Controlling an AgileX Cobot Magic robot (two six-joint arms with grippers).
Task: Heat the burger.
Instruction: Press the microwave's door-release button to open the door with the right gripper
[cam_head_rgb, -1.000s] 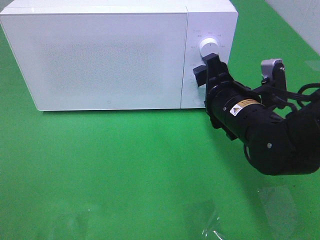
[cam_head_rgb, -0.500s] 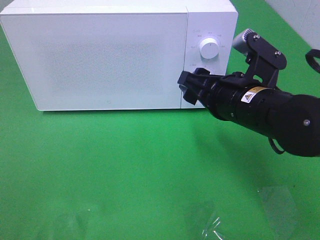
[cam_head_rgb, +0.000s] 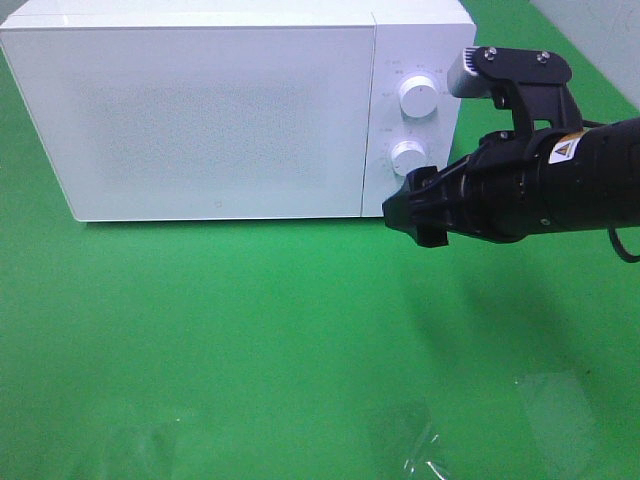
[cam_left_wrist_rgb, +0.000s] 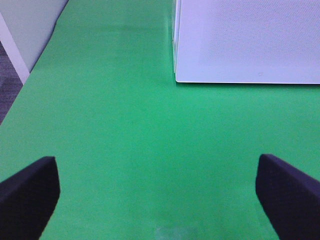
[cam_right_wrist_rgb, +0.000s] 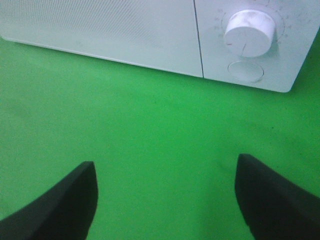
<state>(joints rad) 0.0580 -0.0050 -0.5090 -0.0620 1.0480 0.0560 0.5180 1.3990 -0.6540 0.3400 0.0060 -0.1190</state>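
Observation:
The burger is hidden from every view. A white microwave (cam_head_rgb: 200, 110) stands at the back of the green mat with its door closed. On its right panel are an upper knob (cam_head_rgb: 417, 95) and a lower knob (cam_head_rgb: 408, 157). My right gripper (cam_head_rgb: 405, 215) hovers just in front of the panel, slightly below the lower knob, and touches nothing. In the right wrist view this gripper (cam_right_wrist_rgb: 165, 200) is open and empty, with the lower knob (cam_right_wrist_rgb: 248, 33) and an oval button (cam_right_wrist_rgb: 245, 71) ahead. My left gripper (cam_left_wrist_rgb: 157, 200) is open over bare mat, with the microwave's corner (cam_left_wrist_rgb: 250, 40) ahead.
Clear plastic scraps lie on the mat near the front edge (cam_head_rgb: 420, 445) and at the front right (cam_head_rgb: 555, 400). In the left wrist view the mat's edge (cam_left_wrist_rgb: 30, 70) borders a pale wall and grey floor.
My right gripper has come off the lower knob, which it covered a second ago. It swung left and then back to the right, lower, leaving both knobs in sight.

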